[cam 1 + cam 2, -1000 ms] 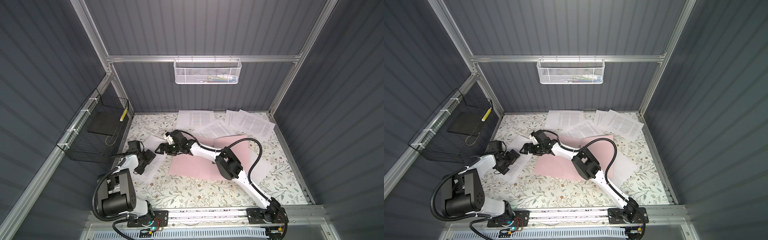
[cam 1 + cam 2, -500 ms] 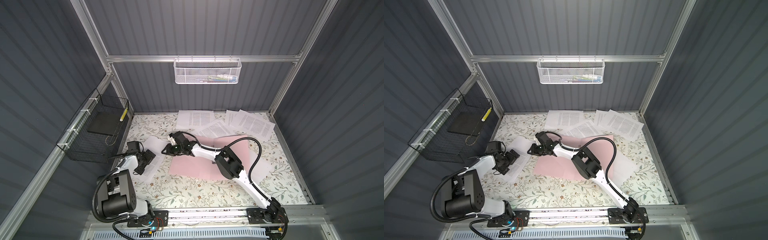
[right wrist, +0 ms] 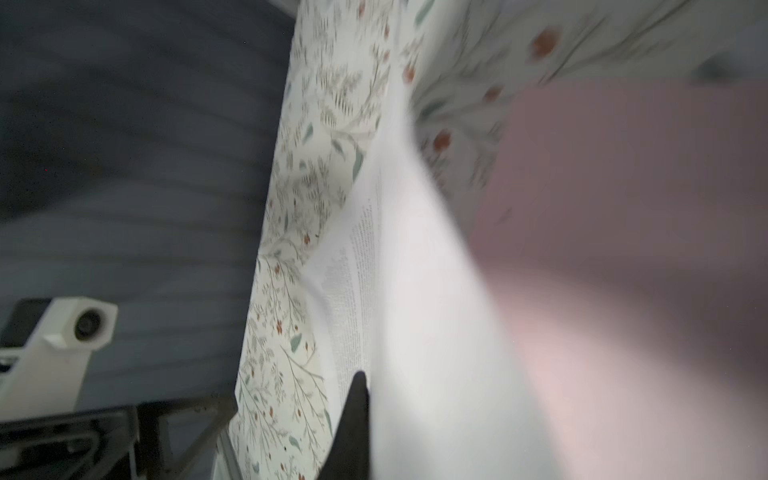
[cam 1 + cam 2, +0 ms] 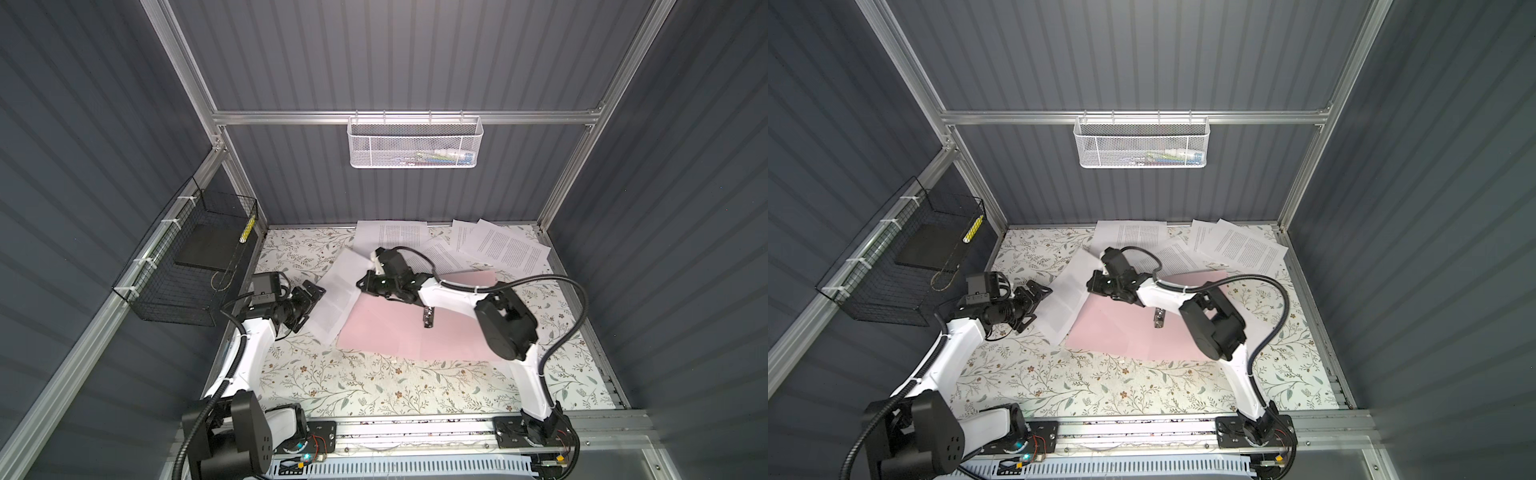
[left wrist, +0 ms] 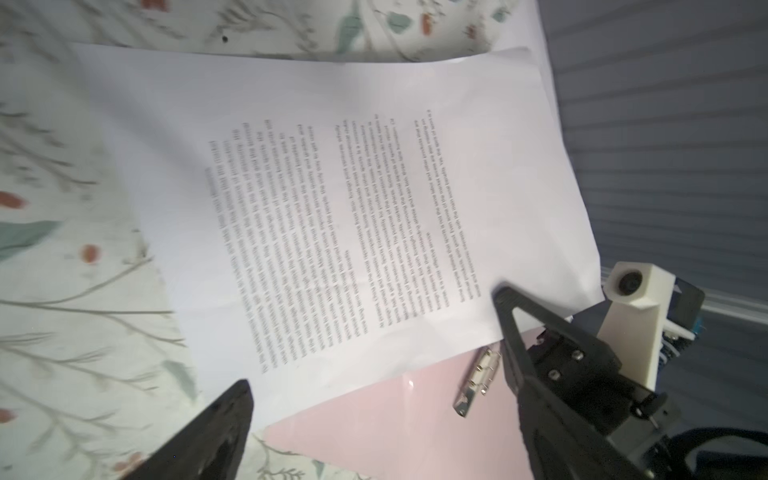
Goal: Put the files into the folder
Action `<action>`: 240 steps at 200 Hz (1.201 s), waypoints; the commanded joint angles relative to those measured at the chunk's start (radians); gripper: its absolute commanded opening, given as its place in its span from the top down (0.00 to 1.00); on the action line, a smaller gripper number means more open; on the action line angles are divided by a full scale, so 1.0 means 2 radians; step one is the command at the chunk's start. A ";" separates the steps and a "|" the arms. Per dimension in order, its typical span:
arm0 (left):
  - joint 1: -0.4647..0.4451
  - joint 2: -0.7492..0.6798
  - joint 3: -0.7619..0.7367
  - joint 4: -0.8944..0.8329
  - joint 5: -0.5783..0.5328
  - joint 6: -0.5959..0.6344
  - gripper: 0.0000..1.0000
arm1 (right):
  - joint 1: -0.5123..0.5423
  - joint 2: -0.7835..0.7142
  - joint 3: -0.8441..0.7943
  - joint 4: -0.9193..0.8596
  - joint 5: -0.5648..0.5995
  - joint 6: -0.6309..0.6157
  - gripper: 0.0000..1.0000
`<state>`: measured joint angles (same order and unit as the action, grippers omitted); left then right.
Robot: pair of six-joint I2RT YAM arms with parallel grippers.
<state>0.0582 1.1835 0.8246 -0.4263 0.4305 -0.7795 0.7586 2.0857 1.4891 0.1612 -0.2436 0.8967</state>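
Note:
The pink folder (image 4: 386,336) (image 4: 1117,332) lies open and flat mid-table, its metal clip (image 4: 428,318) (image 5: 478,384) showing. My right gripper (image 4: 365,283) (image 4: 1094,286) (image 3: 368,386) is shut on the edge of one file (image 4: 338,291) (image 4: 1065,299) (image 5: 332,187), a printed white sheet lapping over the folder's left edge; the held edge is lifted. My left gripper (image 4: 309,305) (image 4: 1037,305) (image 5: 382,390) is open just left of that sheet, holding nothing. More files (image 4: 498,249) (image 4: 1133,235) lie scattered along the back wall.
A black wire basket (image 4: 183,274) hangs on the left wall with a flat black slab (image 4: 208,249) inside. A white mesh basket (image 4: 415,143) hangs on the back rail. The right arm's elbow (image 4: 505,324) stands over the folder's right part.
My right gripper went from open to shut on the sheet's edge and raised it slightly toward the folder. The left arm has risen and stays open.

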 commanded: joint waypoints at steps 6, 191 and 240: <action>-0.066 -0.009 0.004 0.039 0.025 -0.052 0.00 | -0.038 -0.092 -0.119 0.058 0.068 0.023 1.00; -0.446 0.245 -0.059 0.534 -0.078 -0.373 0.00 | -0.023 -0.408 -0.481 -0.051 0.435 0.313 1.00; -0.464 0.314 -0.029 0.601 -0.082 -0.420 0.06 | -0.014 -0.423 -0.485 -0.051 0.429 0.329 1.00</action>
<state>-0.8608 1.7737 0.7326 0.6418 0.2951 -1.5562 0.7223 1.2640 0.5144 0.0872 0.5873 1.5188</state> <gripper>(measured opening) 0.964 0.044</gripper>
